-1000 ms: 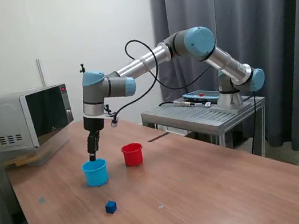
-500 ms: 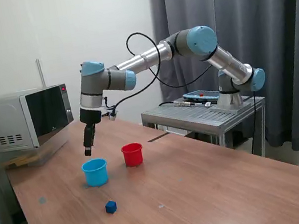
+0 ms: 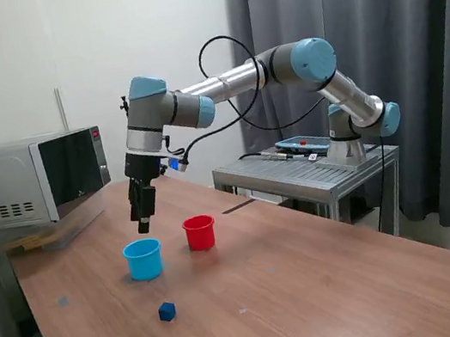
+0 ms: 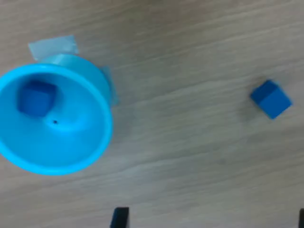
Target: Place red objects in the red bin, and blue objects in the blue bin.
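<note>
Blue cup (image 4: 97, 142) upright, 1 blue cube (image 4: 35, 99) inside.

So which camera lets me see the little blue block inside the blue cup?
The wrist view: it looks straight down into the blue cup, showing the cube on its floor. The exterior view shows only the cup's outside wall.

We look down on a light blue cup (image 4: 90, 137) standing on the wooden table (image 4: 190, 57), with one dark blue cube (image 4: 35, 98) lying inside it. A second dark blue cube (image 4: 270, 99) sits on the table, well apart from the cup. Two dark tips of our jaws show at the frame edge.
</note>
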